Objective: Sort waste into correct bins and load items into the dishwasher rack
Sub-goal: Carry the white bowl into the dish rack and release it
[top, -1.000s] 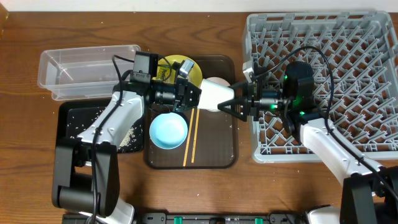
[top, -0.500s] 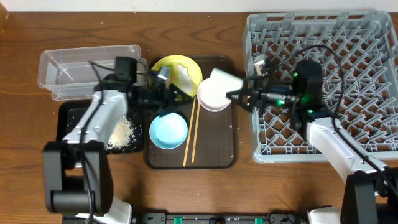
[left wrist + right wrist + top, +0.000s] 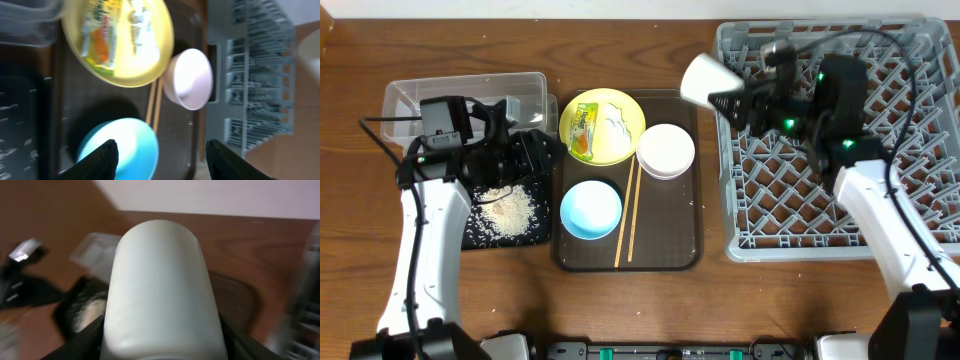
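Note:
My right gripper is shut on the small pale cup, held in the air by the far left corner of the grey dishwasher rack. The cup fills the right wrist view between both fingers. My left gripper hangs open and empty over the black tray, where rice lies. The yellow plate carries the snack wrapper and paper scrap. The white bowl, blue bowl and chopsticks lie nearby. The left wrist view shows the blue bowl below my open gripper.
The plate, bowls and chopsticks rest on a dark brown serving tray between the bins and the rack. The clear tub stands behind the black tray at the far left. Bare wooden table runs along the front edge.
My right gripper took the cup from my left gripper in the air and moved it up and back toward the rack's corner. My left arm drew back left from the plate to over the black tray and opened.

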